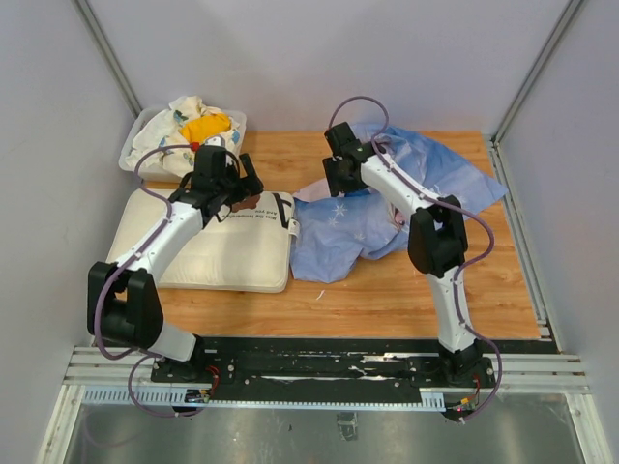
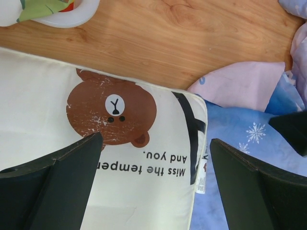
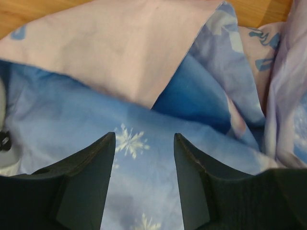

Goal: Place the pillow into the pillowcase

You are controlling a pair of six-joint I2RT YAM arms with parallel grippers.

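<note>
The cream pillow [image 1: 213,246] lies flat on the left of the table, its brown bear face [image 2: 111,112] and black strap [image 2: 192,134] at its right end. My left gripper [image 1: 237,193] hovers over that end, jaws wide open [image 2: 156,139] with nothing between them. The light-blue pillowcase [image 1: 426,169] lies crumpled to the right, touching the pillow's right edge, with a pale pink flap [image 3: 120,52] folded over. My right gripper [image 1: 334,179] hangs just above the snowflake-printed fabric [image 3: 57,120], open [image 3: 144,135] with no cloth between its fingers.
A white tray [image 1: 131,155] holding a white-and-yellow cloth bundle [image 1: 198,126] stands at the back left, just beyond the pillow. Bare wooden tabletop [image 1: 406,290] shows in front of the pillowcase. Grey walls close in on both sides and the back.
</note>
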